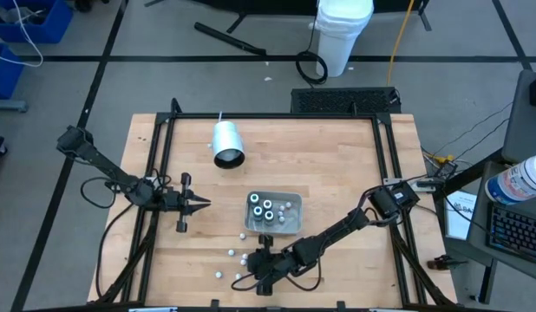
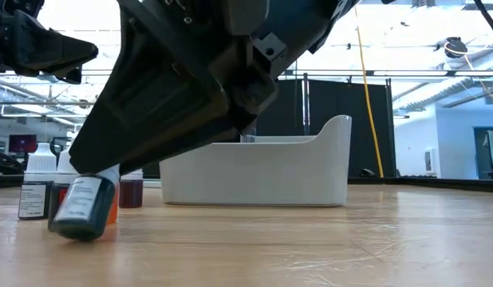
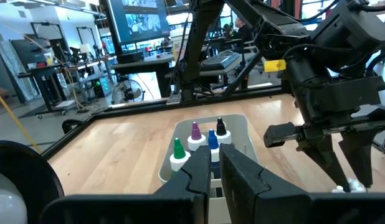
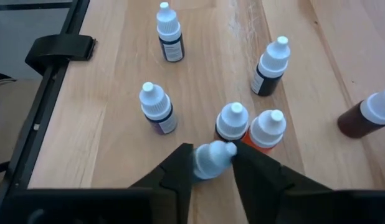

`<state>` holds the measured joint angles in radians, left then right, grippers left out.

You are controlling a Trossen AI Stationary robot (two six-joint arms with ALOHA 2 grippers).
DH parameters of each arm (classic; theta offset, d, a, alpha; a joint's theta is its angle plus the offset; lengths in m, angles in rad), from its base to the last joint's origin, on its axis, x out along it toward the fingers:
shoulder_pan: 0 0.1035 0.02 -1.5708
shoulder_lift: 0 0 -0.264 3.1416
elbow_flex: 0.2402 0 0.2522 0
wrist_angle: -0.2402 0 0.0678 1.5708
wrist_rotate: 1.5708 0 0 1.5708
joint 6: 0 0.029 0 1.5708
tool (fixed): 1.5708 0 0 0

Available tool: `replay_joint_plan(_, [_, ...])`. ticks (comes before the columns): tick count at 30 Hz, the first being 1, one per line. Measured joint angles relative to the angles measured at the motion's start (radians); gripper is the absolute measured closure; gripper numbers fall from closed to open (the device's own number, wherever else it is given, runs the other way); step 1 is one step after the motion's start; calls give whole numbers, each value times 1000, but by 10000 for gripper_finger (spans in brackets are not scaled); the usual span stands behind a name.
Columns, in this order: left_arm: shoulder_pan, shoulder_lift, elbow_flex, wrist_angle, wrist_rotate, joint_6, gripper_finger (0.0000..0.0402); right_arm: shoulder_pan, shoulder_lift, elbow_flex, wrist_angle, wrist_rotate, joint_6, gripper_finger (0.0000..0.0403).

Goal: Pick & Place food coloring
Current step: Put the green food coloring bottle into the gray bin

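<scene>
Several small food coloring bottles with white caps stand on the wood near the table's front edge. One dark bottle is tilted, with my right gripper shut on it. More bottles with coloured tips stand in the white tray at mid-table. My left gripper hovers left of the tray, shut and touching nothing. My right gripper pinches the tilted bottle's white cap between its two fingers. The fingers slant down from the table's right side. The dark body hangs tilted below them, its bottom end close to the wood; I cannot tell whether it touches.
A white cup lies on its side at the far left of the table. Two bottles, one white-capped dark and one orange, stand right beside the held one. A brown bottle stands farther off. Black rails frame the table.
</scene>
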<state>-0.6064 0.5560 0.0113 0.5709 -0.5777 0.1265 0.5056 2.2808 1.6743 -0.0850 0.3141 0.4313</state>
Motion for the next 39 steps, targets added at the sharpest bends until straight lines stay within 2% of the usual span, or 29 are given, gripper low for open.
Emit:
replay_joint_plan(7, [0, 0, 0, -9, 0, 0, 360, 0, -2, 1, 4, 5, -11, 364])
replay_joint_plan(17, [0, 0, 0, -27, 0, 0, 360, 6, -21, -1, -21, -3, -6, 358])
replay_joint_plan(28, [0, 0, 0, -30, 0, 0, 360, 43, -221, -1, -153, 4, -103, 361])
replay_joint_plan(32, [0, 0, 0, -30, 0, 0, 360, 48, -312, 0, -243, 92, -157, 361])
replay_joint_plan(39, [0, 0, 0, -30, 0, 0, 360, 48, -421, 0, -486, 353, -160, 361])
